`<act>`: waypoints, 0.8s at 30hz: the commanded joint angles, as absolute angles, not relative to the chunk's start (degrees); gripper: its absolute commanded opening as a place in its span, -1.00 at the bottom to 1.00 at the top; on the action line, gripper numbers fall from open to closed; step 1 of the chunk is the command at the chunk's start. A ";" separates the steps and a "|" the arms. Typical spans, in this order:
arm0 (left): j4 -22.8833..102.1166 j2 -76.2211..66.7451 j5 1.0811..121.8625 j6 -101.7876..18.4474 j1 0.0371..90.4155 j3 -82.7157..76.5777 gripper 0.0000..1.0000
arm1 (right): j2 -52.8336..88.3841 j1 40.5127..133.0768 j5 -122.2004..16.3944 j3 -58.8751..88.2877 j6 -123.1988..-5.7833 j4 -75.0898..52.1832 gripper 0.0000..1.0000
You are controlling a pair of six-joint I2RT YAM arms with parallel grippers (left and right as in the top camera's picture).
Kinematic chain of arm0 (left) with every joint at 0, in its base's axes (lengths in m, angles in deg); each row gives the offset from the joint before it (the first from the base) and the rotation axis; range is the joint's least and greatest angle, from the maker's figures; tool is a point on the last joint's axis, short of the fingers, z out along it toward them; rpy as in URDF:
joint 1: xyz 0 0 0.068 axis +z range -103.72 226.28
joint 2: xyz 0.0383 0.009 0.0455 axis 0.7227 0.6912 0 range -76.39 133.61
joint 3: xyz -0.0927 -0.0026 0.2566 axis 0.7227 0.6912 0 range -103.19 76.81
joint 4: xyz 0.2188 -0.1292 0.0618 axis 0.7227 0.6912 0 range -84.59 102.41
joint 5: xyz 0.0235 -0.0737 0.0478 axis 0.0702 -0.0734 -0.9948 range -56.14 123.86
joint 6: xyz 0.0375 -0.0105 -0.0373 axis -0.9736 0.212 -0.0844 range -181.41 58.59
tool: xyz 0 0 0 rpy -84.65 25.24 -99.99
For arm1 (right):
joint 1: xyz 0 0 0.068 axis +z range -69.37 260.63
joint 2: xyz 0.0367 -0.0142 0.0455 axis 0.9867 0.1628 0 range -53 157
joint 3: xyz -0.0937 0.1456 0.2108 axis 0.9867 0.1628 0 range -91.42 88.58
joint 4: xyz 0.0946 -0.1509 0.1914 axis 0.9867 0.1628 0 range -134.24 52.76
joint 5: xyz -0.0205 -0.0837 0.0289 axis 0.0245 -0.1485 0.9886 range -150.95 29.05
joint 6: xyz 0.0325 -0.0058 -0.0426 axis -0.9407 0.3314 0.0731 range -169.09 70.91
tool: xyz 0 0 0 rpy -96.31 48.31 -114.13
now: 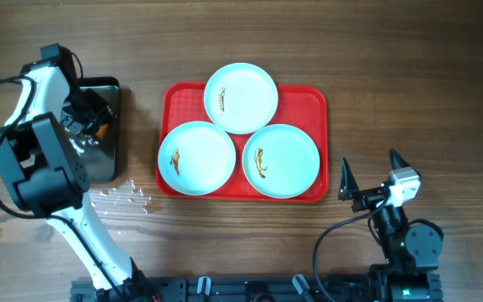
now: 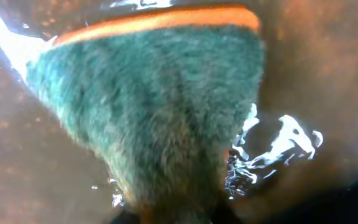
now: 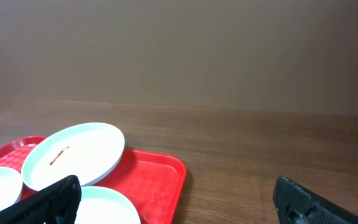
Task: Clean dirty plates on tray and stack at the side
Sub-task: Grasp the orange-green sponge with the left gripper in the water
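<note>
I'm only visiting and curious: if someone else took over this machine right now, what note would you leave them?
Left gripper: down in the black pan at the green-and-orange sponge; I cannot tell whether it has gripped it.
Right gripper: open, empty, to the right of the red tray.
Three plates lie on the tray, each with a brown smear.
Done: nothing cleaned or stacked.
Left: wipe all three plates, then stack them beside the tray.
</note>
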State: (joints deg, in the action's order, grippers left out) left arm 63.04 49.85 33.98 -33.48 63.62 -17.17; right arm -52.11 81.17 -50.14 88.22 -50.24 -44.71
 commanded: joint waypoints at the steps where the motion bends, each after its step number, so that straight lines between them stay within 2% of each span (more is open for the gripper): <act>1: 63.34 50.96 33.58 -33.57 63.66 -16.42 -0.92 | -52.40 80.93 -50.60 88.29 -49.23 -44.99 1.00; 4: 63.67 50.72 33.58 -33.55 64.41 -16.42 -0.92 | -52.42 80.93 -50.60 88.29 -49.23 -44.99 1.00; 5: 63.50 50.70 33.58 -33.55 64.89 -16.42 0.15 | -52.40 80.93 -50.60 88.29 -49.23 -44.99 1.00; 6: 63.23 50.70 33.58 -33.57 65.37 -16.42 0.99 | -52.40 80.93 -50.60 88.29 -49.23 -44.99 0.99; 7: 62.77 50.70 33.56 -33.57 65.74 -16.42 1.00 | -52.40 80.93 -50.60 88.29 -49.26 -44.99 1.00; 15: 52.87 50.72 33.56 -34.03 67.38 -16.40 0.99 | -52.40 80.93 -50.62 88.29 -49.23 -44.99 1.00; 16: 52.17 50.72 33.56 -34.03 67.38 -16.40 0.90 | -52.40 80.93 -50.60 88.29 -49.23 -44.99 1.00; 17: 51.41 50.72 33.56 -34.03 67.40 -16.40 0.72 | -52.40 80.93 -50.60 88.29 -49.23 -44.99 0.99; 19: 50.80 50.77 33.58 -34.01 67.38 -16.40 -0.11 | -52.42 80.93 -50.62 88.29 -49.26 -44.99 1.00; 20: 50.82 50.81 33.56 -34.01 67.40 -16.40 -0.63 | -52.40 80.93 -50.60 88.29 -49.26 -44.99 0.99; 21: 50.88 50.81 33.56 -34.01 67.40 -16.40 -0.92 | -52.42 80.93 -50.60 88.29 -49.23 -44.99 1.00; 24: 51.74 50.55 33.56 -34.01 67.44 -16.47 -0.92 | -52.42 80.93 -50.60 88.29 -49.26 -44.99 0.99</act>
State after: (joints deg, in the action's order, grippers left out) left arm 51.28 49.85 33.15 -33.94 67.25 -16.90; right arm -52.11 81.17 -50.14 88.22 -50.24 -44.71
